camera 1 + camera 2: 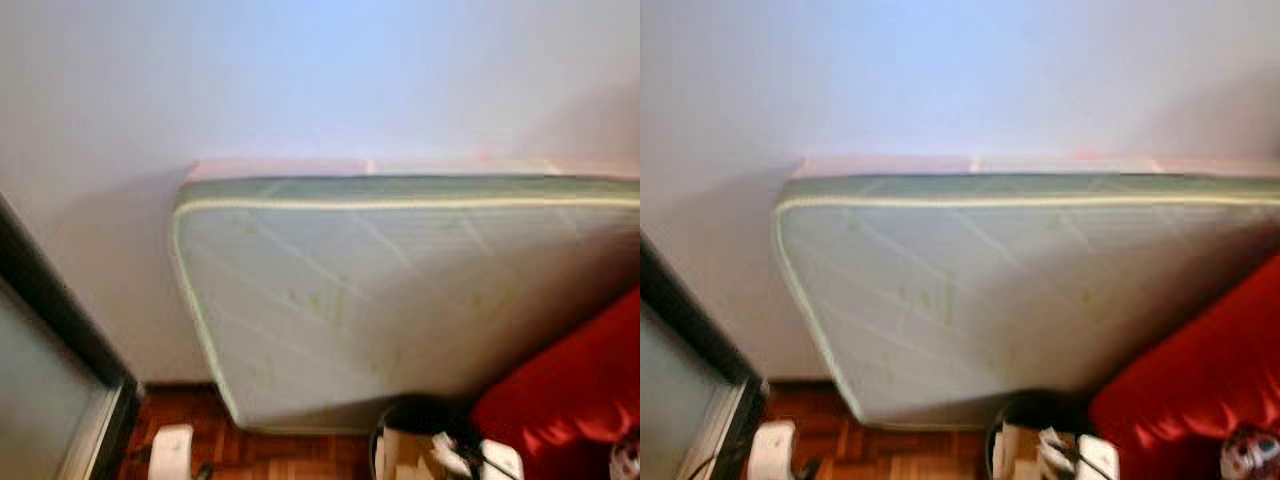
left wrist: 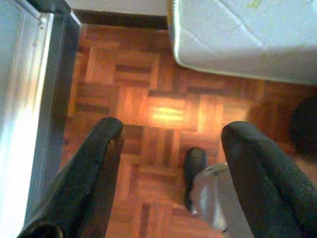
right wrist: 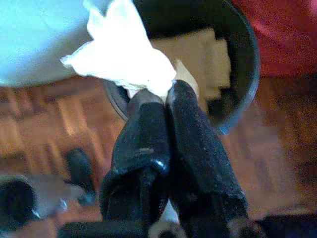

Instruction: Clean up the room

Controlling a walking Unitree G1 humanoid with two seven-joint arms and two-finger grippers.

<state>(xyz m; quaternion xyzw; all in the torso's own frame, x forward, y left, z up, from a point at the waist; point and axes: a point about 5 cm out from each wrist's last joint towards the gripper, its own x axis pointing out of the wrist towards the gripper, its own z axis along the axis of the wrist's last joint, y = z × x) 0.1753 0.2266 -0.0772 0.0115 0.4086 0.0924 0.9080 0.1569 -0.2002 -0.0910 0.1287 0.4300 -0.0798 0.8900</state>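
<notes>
Over the black bin [image 3: 237,64], the right gripper [image 3: 166,99] is pinching a crumpled white tissue [image 3: 124,54], with its two black fingers pressed tight together on the bottom part of the wad. Most of the tissue is sticking out past the fingertips, and it is hanging just above the bin's rim, partly over the opening. Some tan cardboard pieces [image 3: 208,49] are already lying inside the bin. Paper like this is looking very light and soft, so it is likely squashing easily and not breaking, but it could tear or slip free if only a thin corner is being held; the thick, bunched middle seems the best place to hold it. From the head, the bin [image 1: 420,415] is sitting on the wooden floor [image 2: 163,114] between a big pale mattress [image 1: 400,290] that is leaning on the wall [image 1: 320,80] and something red and soft [image 1: 580,390]. The left gripper [image 2: 168,163] is hanging over bare floor with its fingers spread wide and holding nothing.
</notes>
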